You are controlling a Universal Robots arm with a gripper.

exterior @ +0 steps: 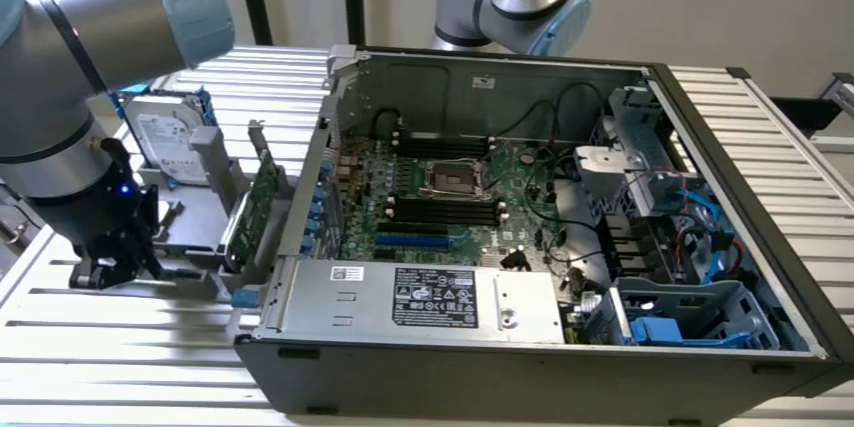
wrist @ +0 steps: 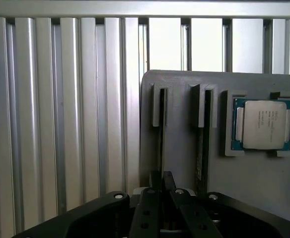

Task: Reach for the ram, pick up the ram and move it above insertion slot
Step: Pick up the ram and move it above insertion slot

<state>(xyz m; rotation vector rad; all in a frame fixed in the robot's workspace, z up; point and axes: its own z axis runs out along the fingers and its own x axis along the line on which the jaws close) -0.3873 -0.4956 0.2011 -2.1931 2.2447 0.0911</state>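
Slatted aluminium forms the table (exterior: 120, 357) under everything. Near its edge at the exterior view's left, the gripper (exterior: 114, 265) is seen low against a grey holder (exterior: 200, 237), with its contact point hidden by the arm's own bulk. Behind the holder a hard drive (exterior: 167, 137) is stood on edge, and just beside it an upright expansion card (exterior: 256, 209) is lodged. Further right, the open computer case (exterior: 534, 372) is laid flat, its motherboard (exterior: 521, 172) exposed, with black memory slots (exterior: 441, 212) near the board's middle, well apart from the gripper. The hidden detail is supplied by the wrist view: the ram (wrist: 161, 129) is stood on edge in the holder's (wrist: 180, 163) first groove, and the gripper's (wrist: 161, 181) fingers (wrist: 154, 184) are drawn nearly together on either side of its near end, clamped on it. A second stick (wrist: 200, 148) is kept in the next groove, and a processor (wrist: 261, 124) is seated in a recess by the holder's far corner.
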